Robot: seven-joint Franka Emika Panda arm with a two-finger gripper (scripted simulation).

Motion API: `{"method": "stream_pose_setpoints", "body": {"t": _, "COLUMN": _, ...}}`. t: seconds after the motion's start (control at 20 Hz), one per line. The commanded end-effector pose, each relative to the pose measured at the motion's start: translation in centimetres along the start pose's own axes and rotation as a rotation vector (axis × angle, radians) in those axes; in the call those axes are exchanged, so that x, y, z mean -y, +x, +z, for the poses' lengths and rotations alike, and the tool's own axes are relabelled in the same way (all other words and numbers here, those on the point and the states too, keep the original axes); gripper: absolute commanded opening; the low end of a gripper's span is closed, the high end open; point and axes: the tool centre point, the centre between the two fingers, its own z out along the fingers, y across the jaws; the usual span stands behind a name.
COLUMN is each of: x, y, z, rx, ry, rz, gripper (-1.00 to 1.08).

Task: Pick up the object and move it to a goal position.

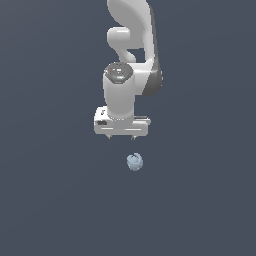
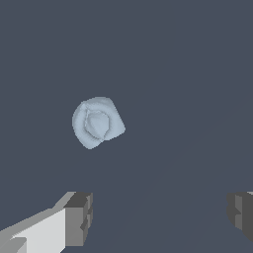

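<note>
The object [image 1: 134, 162] is a small pale blue-grey lumpy ball with a faceted surface, lying on the dark grey floor. In the wrist view the object [image 2: 97, 122] lies apart from the fingers, ahead of the gap and nearer one finger [image 2: 79, 217]. My white gripper [image 1: 121, 137] hangs above the ball and a little to the exterior view's left of it, not touching. Its jaws stand wide apart and hold nothing. Only the short fingertips show under the hand in the exterior view.
The white arm [image 1: 131, 45] rises behind the gripper to the top of the exterior view. The floor [image 1: 50, 200] is a plain dark grey surface with no other objects in view.
</note>
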Motion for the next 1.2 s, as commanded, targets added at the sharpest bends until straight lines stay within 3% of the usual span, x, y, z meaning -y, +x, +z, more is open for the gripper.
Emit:
{"method": "stream_pose_setpoints", "body": {"t": 0.0, "x": 0.0, "y": 0.0, "z": 0.0, "rx": 0.0, "ry": 0.0, "rz": 0.0, "gripper": 1.0}}
{"method": "stream_pose_setpoints", "body": {"t": 0.45, "x": 3.8, "y": -0.4, "z": 0.1, "rx": 0.014, "ry": 0.02, "rz": -0.071, "gripper": 1.0}}
{"method": "stream_pose_setpoints", "body": {"t": 0.8, "x": 3.8, "y": 0.0, "z": 0.4, "rx": 0.012, "ry": 0.018, "rz": -0.092, "gripper": 1.0}}
{"method": "stream_pose_setpoints", "body": {"t": 1.15, "x": 4.4, "y": 1.6, "z": 2.2, "rx": 0.004, "ry": 0.012, "rz": -0.196, "gripper": 1.0}}
